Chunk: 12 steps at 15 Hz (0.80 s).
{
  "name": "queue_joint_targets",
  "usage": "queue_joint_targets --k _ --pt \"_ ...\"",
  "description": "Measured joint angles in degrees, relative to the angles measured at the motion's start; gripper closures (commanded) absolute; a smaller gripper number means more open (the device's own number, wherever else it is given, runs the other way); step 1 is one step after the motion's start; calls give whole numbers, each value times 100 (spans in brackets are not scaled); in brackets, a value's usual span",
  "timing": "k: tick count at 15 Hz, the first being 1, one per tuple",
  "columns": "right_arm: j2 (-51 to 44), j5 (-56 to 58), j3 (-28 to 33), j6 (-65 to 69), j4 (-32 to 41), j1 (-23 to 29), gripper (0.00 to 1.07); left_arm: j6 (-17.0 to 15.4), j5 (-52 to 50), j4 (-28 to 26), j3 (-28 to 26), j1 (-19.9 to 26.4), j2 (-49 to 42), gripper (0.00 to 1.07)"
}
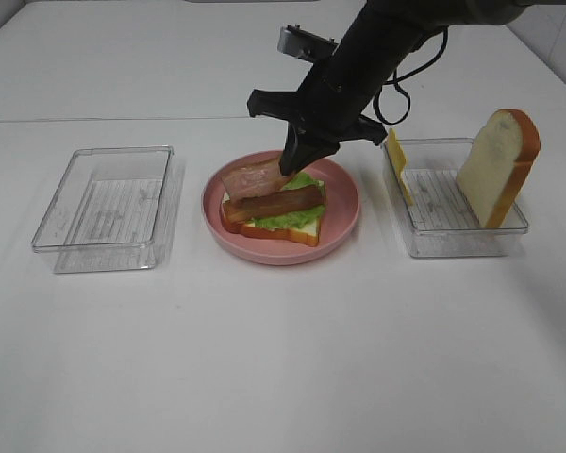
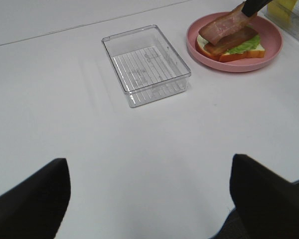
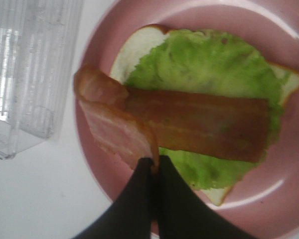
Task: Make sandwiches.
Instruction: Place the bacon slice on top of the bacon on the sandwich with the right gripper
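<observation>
Reddish-brown bacon strip (image 3: 114, 129) is pinched at one end by my right claw (image 3: 152, 162), jaws closed tight on it. From the high camera the gripped end is raised and the strip slopes down toward the stack. Its free end curls over the end of the second bacon strip (image 3: 204, 124); I cannot tell whether the two touch. That second strip lies flat across the green lettuce leaf (image 3: 209, 64), which covers most of the bottom bread slice (image 3: 132, 47), white corners showing past the ruffles. This open sandwich (image 1: 274, 215) sits on the round pink plate (image 1: 344, 203), near the middle of the white tabletop (image 1: 283, 359).

Right of the plate, just beside it, stands a clear plastic tray (image 1: 453, 241). Inside, a yellow cheese slice (image 1: 399, 165) leans on the wall nearest the plate, and a thick upright bread slice (image 1: 495, 170) stands on edge at the opposite end.

Left of the plate, a second clear tray (image 1: 104, 203) sits apart from it.

My left claw (image 2: 148, 164) hangs over bare tabletop, fingers (image 2: 35, 199) spread wide, holding nothing, well apart from the plate.
</observation>
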Motion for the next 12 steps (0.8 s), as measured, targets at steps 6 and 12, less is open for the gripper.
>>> queue_joint_targets --k 6,12 --pt "0 201 0 625 -602 0 86 0 0 0 0 0 0 24" --pt "0 223 0 636 -602 0 31 0 0 0 0 0 0 24"
